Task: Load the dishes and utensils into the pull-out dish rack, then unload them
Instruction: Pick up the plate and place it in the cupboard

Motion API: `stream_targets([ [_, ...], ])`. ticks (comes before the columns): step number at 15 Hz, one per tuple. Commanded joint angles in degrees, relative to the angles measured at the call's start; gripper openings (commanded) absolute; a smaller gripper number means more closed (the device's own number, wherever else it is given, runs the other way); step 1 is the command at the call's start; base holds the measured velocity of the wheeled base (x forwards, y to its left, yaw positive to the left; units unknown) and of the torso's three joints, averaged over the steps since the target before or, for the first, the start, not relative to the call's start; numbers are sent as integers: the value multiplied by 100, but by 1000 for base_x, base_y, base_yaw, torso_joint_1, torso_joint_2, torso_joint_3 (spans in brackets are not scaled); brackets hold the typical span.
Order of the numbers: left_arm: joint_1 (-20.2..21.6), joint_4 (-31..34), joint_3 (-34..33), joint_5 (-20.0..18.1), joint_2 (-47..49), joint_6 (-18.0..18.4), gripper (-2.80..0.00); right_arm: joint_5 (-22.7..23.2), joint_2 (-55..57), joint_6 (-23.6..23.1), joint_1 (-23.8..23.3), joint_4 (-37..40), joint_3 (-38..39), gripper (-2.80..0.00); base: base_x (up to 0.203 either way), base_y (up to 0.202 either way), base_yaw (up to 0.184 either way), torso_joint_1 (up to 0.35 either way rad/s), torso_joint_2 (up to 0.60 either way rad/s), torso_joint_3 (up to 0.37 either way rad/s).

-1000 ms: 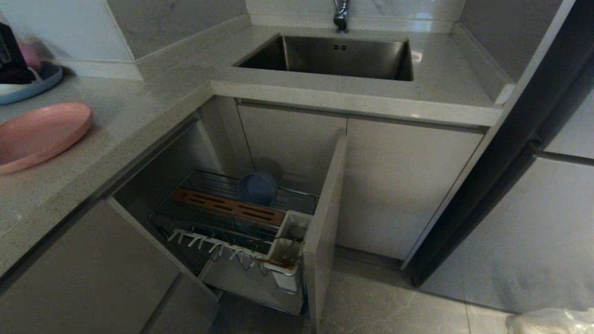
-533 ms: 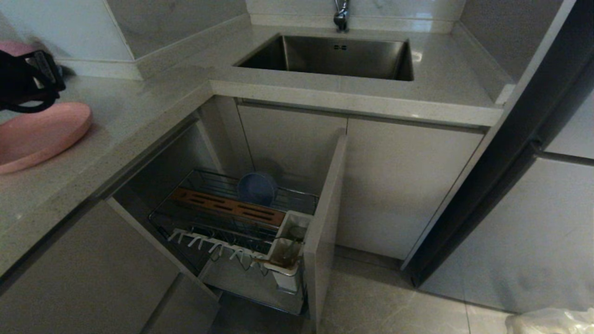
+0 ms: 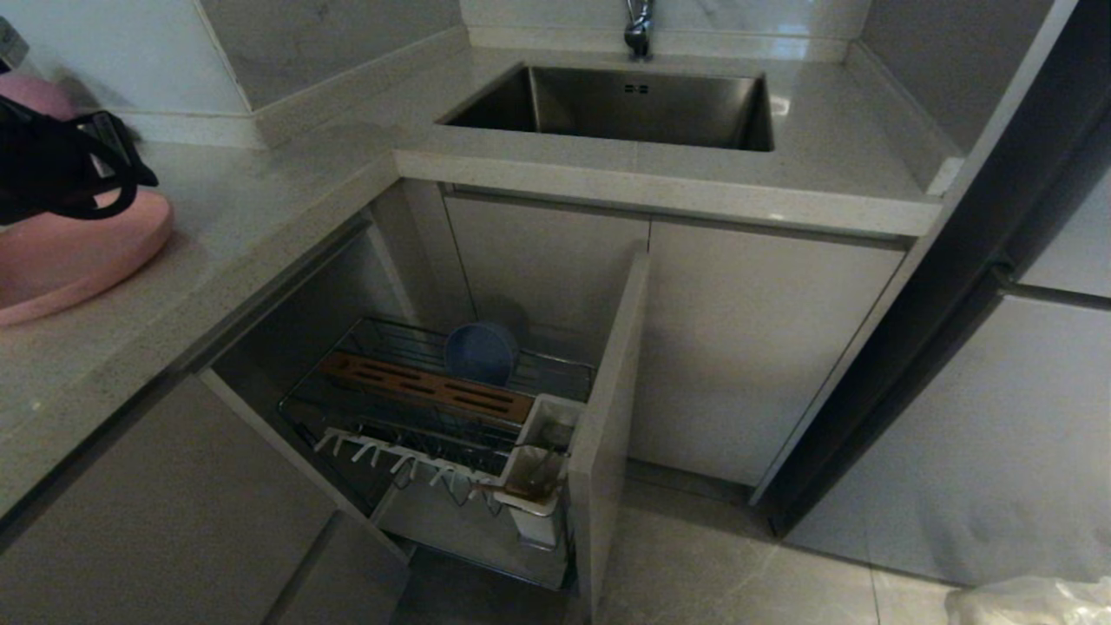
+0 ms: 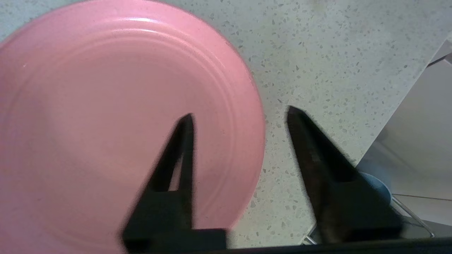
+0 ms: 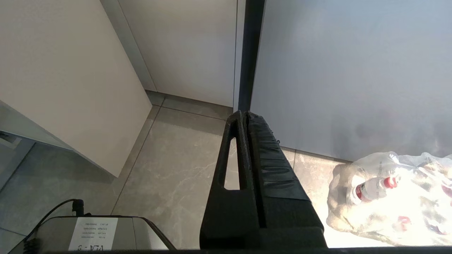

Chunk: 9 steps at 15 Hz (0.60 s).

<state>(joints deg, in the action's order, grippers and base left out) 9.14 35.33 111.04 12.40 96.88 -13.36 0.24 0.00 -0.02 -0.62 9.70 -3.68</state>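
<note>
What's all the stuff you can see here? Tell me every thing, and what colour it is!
plate: one, salmon pink, on the speckled counter, under the left claw.
bowl: one, blue-grey, standing on edge at the back of the dish rack.
dish rack: one, chrome wire with a brown slotted strip, pulled out below the counter.
utensil cups: two, white, at the rack's front corner; something thin stands in one.
sink: one, steel, set in the counter.
plastic bag: one, clear, on the floor, bottles inside.
left claw: black, open, straddling the plate's rim.
right claw: black, shut, hanging over the floor.
</note>
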Motion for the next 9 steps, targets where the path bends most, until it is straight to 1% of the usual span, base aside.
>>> stream_targets([
  [1, 19, 33, -4, 8, 53, -9, 0, 2, 0, -3, 4, 5, -1, -280, 0, 0, 0, 0, 0, 0],
  [9, 255, 79, -13, -9, 270, -35, 0, 2, 0, 1, 1, 5, -1, -280, 0, 0, 0, 0, 0, 0],
])
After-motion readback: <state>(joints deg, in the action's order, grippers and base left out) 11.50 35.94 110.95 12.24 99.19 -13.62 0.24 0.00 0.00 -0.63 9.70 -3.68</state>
